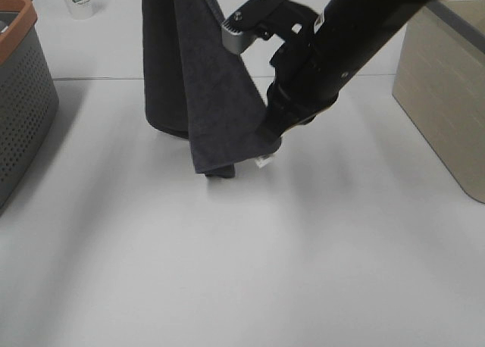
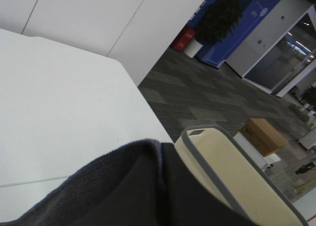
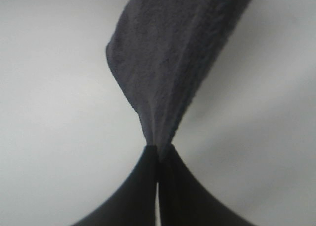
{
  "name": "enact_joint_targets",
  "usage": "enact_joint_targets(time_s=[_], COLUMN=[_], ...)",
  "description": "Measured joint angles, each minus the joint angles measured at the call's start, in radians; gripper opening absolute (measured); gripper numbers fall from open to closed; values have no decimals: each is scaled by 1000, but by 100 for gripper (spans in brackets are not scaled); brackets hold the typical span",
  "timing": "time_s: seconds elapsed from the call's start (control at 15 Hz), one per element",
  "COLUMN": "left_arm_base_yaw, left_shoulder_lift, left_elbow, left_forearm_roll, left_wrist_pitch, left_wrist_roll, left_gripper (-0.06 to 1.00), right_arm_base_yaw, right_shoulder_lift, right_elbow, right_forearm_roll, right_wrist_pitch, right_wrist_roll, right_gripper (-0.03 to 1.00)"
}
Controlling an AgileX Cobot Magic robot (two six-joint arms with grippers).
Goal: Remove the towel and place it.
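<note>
Towel [image 1: 193, 74] hangs at upper centre of frame. Right gripper [image 3: 158, 151] pinches its lower corner. Left gripper holds its upper end, out of frame.

towel [image 1: 198, 82]: dark grey, hung down above the table [image 1: 242, 271]
tag [image 1: 264, 162]: white, at the towel's lower corner
right gripper [image 1: 271, 133]: touched the towel's lower right edge
basket [image 1: 23, 97]: well left of the towel
bin [image 1: 443, 97]: well right of the towel
</note>
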Motion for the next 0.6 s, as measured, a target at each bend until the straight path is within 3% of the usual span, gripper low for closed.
enact_joint_targets(time_s=[0.13, 0.27, 0.6], left_arm_base_yaw=[20, 21, 21], left_shoulder_lift=[-26, -36, -36], left_elbow=[0, -1, -1], left_forearm_roll=[-8, -7, 1], left_wrist_pitch=[-38, -46, -61], left_wrist_roll=[0, 0, 0], left_gripper=[0, 0, 0], right_arm_base_yaw=[0, 0, -97], right_shoulder_lift=[-3, -6, -7], right_elbow=[-149, -286, -436], right_forearm_roll=[-235, -382, -431], right_wrist_pitch=[150, 231, 281], right_wrist_roll=[39, 34, 7], right_gripper=[2, 2, 2])
